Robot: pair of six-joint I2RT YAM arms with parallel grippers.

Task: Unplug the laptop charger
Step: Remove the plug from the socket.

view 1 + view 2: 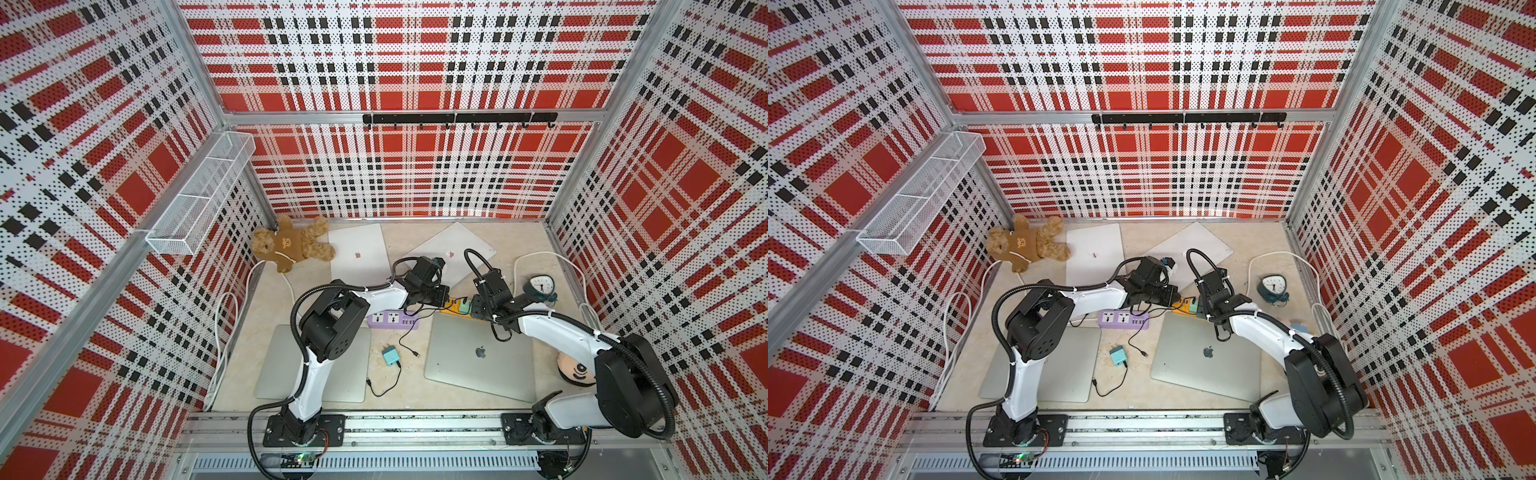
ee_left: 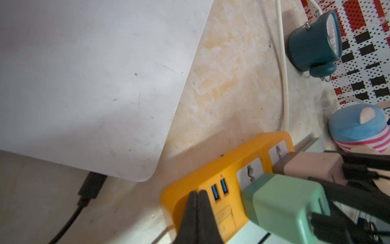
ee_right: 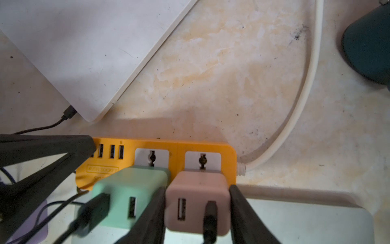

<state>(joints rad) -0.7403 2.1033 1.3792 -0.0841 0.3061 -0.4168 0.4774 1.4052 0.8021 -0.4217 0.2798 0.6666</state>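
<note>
Gripping pink charger (image 3: pixel 197 202) with our right gripper (image 3: pixel 197 187) (left gripper (image 2: pixel 198 193), closed, pins orange strip (image 2: pixel 221 169)); next we likely pull straight out.

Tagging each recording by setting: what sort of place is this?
Probably a staged robot test cell, not a real office: plaid perforated walls enclose a marble-look tabletop holding closed laptops, an orange power strip and a teddy bear.

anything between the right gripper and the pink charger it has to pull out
Nothing visible. The right gripper straddles the pink charger, with a finger against each side. The green charger sits close beside it on the orange power strip, just past one finger.
</note>
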